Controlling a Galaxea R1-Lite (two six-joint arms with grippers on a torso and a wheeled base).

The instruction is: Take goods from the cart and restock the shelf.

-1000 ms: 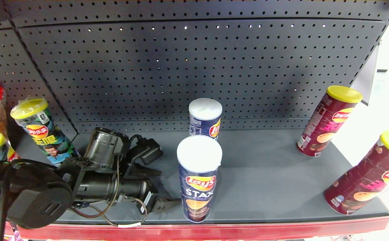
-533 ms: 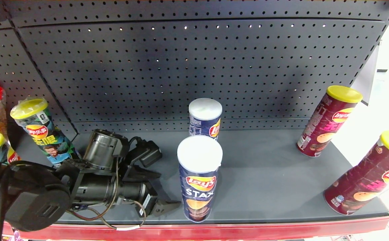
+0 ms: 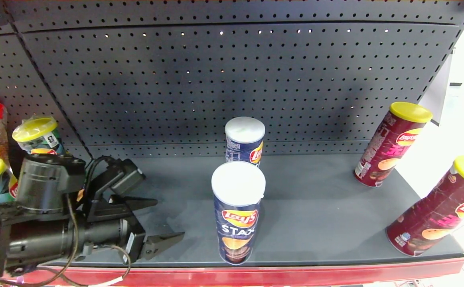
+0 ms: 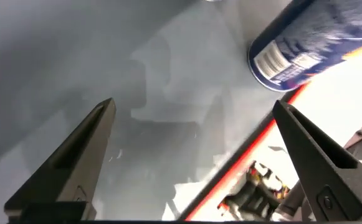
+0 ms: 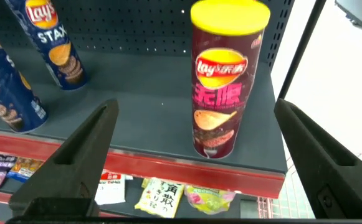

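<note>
We place all by the front can (image 3: 237, 211) on the shelf (image 3: 319, 215) — a second can (image 3: 244, 139) behind it, a third can (image 3: 391, 145) and a fourth can (image 3: 435, 207) well to its right, the left gripper (image 3: 170, 219) near its left.

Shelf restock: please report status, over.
Left gripper, jaws open, empty, left of front blue can. Right gripper, jaws open, empty, facing red can. Both cans upright on shelf. No obstacle seen.
</note>
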